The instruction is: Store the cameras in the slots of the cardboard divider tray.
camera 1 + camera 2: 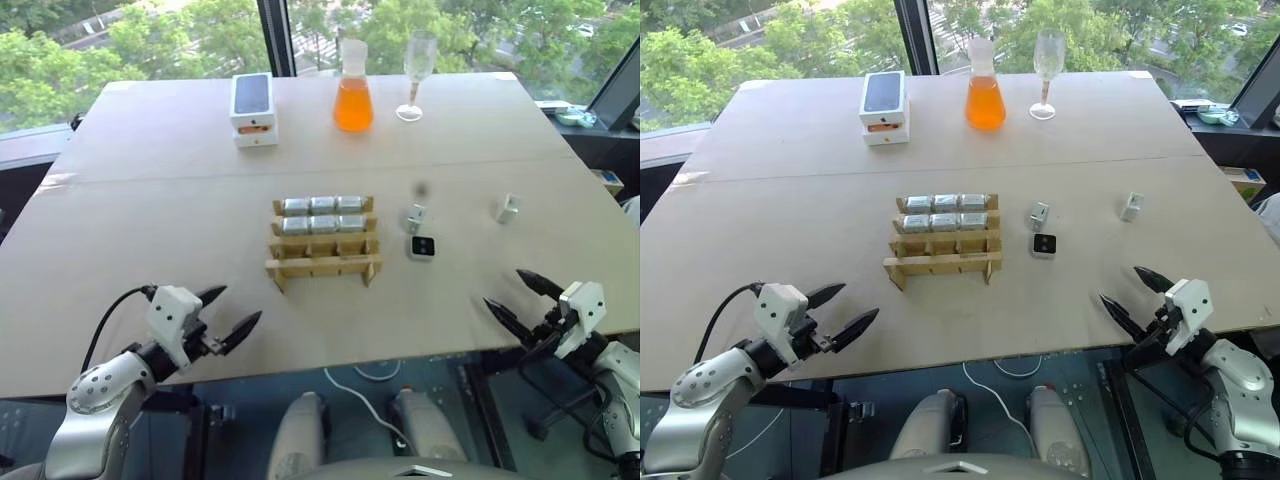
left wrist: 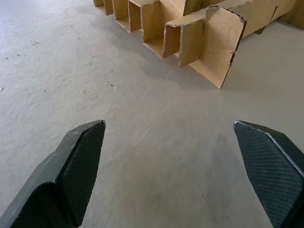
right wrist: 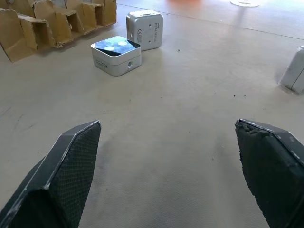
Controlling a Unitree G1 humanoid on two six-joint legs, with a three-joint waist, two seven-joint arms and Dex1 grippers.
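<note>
Hovering at the near bench edge, left claw and right claw both gape wide, empty. Three loose cameras lie ahead-left of the right claw, nearer it than the left: one black-face-up, one just behind it, one well apart to the right. Cardboard divider tray sits centre, long axis across; six cameras fill its two far rows, near rows empty. Farther: phone box, orange flask, glass.
</note>
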